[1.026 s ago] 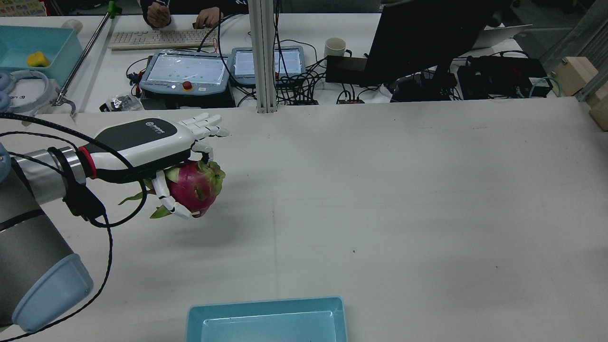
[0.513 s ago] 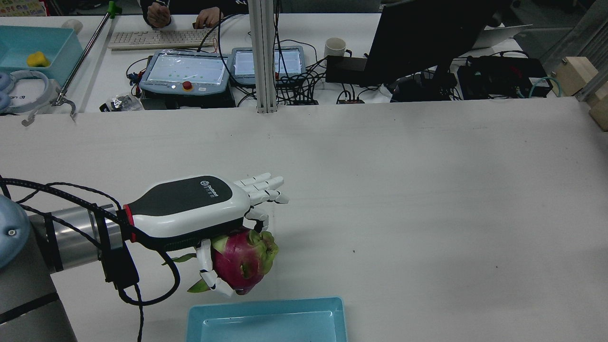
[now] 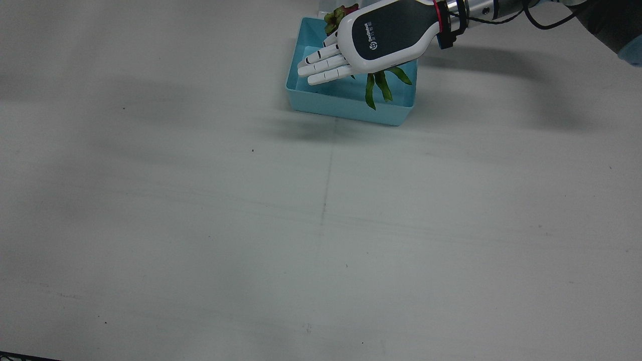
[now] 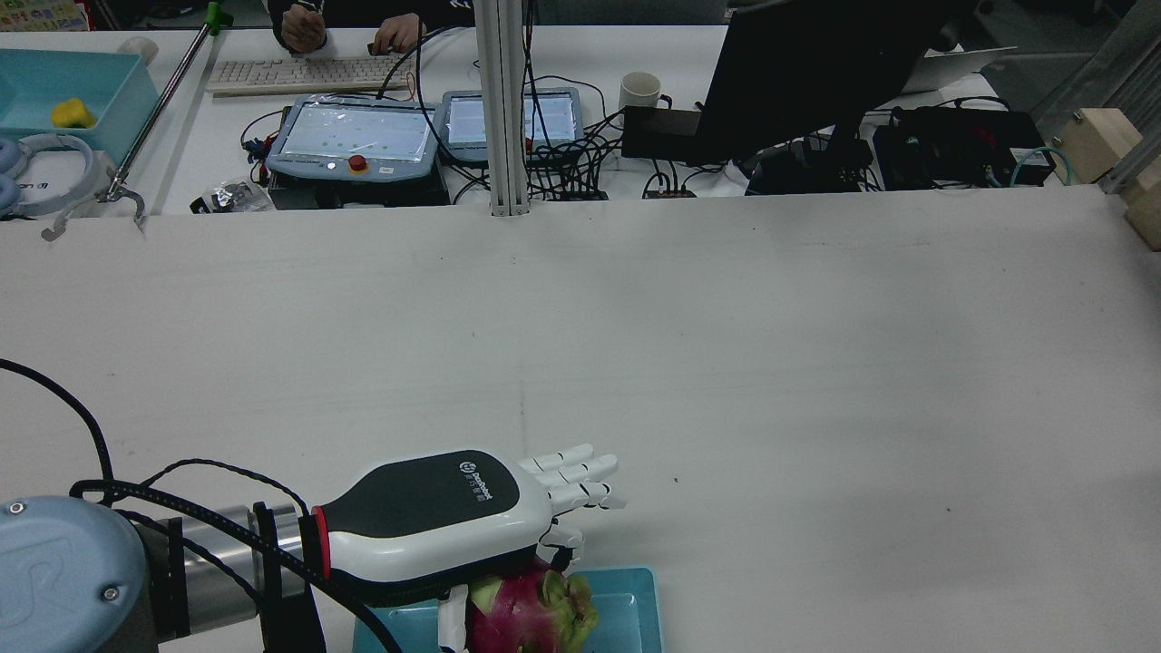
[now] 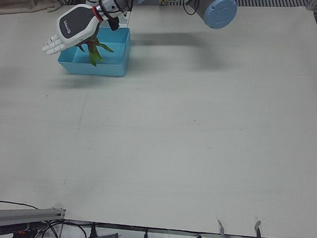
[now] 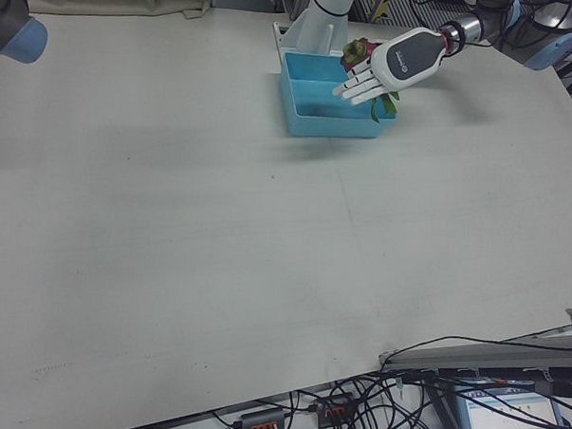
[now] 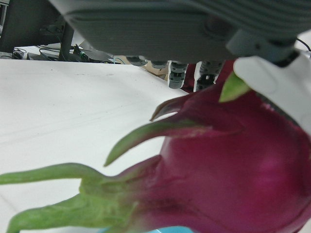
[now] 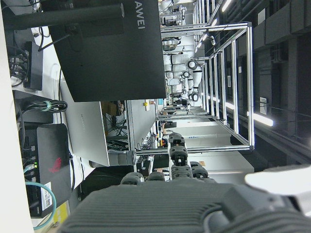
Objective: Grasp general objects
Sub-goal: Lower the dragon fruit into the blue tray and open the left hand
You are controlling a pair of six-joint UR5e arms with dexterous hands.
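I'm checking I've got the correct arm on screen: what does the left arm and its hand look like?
The left hand has a glossy white shell with a dark grey back panel bearing a small white logo, and white fingers with black joint gaps. A red ring marks the wrist; behind it a silver arm with pale blue caps and black braided cables.

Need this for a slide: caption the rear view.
Left hand holds a dragon fruit over the blue bin.

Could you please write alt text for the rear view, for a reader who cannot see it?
The robot's left hand holds a pink dragon fruit above a light blue bin at the white table's near edge.
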